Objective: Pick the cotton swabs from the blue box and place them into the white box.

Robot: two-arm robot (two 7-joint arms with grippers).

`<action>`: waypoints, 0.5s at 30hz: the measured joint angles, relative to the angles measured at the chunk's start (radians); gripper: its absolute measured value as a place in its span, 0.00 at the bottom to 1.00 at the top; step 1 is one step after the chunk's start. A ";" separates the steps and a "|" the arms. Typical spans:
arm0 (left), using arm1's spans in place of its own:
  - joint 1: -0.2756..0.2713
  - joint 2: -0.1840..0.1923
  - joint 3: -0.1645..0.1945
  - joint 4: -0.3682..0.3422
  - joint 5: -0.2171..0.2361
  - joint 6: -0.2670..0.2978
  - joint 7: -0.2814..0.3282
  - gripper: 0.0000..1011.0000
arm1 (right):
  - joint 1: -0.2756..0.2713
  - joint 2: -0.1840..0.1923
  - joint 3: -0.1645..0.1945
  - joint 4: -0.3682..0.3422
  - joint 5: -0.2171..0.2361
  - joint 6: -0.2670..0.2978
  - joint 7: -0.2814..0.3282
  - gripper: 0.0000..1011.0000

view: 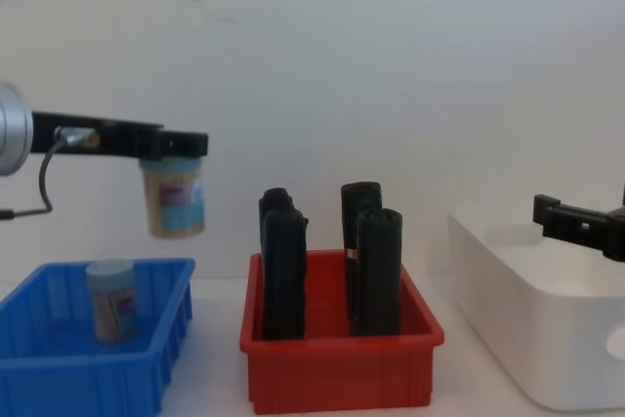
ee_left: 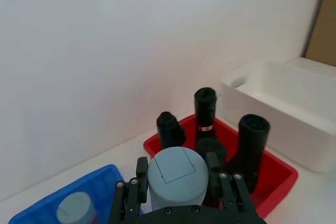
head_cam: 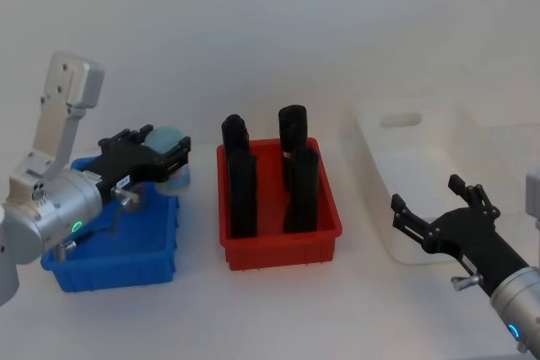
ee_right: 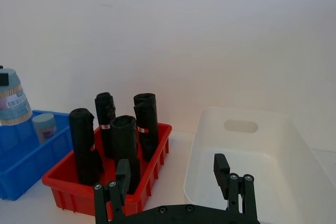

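My left gripper (head_cam: 166, 163) is shut on a jar of cotton swabs (view: 174, 200), holding it upright in the air above the right end of the blue box (head_cam: 110, 263). The jar's pale lid (ee_left: 176, 176) sits between the fingers in the left wrist view. A second cotton swab jar (view: 111, 300) stands inside the blue box. The white box (head_cam: 405, 208) is at the far right of the table. My right gripper (head_cam: 429, 193) hovers open with nothing in it over the white box's near end.
A red bin (head_cam: 278, 250) holding several tall black rolls (head_cam: 299, 187) stands between the blue box and the white box. A plain white wall lies close behind the table.
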 joint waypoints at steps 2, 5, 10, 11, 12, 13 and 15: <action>-0.006 0.002 -0.001 -0.009 -0.004 0.010 -0.019 0.66 | 0.000 0.000 0.000 0.000 0.000 0.000 0.000 0.99; -0.017 0.003 -0.001 -0.022 -0.011 0.027 -0.061 0.66 | 0.000 0.000 0.000 0.000 0.000 0.000 0.000 0.99; -0.040 0.003 0.000 -0.031 -0.025 0.050 -0.138 0.66 | 0.000 0.000 0.000 0.000 0.000 0.000 0.000 0.99; -0.040 0.003 0.000 -0.031 -0.025 0.050 -0.138 0.66 | 0.000 0.000 0.000 0.000 0.000 0.000 0.000 0.99; -0.046 0.002 0.002 -0.032 -0.028 0.055 -0.158 0.66 | 0.000 0.000 0.000 0.000 0.000 0.000 0.000 0.99; -0.053 0.001 0.003 -0.034 -0.031 0.059 -0.174 0.66 | 0.000 0.000 0.000 0.000 0.000 0.000 0.000 0.99; -0.060 0.000 0.005 -0.034 -0.035 0.065 -0.193 0.66 | 0.000 0.000 0.000 0.000 0.000 0.000 0.000 0.99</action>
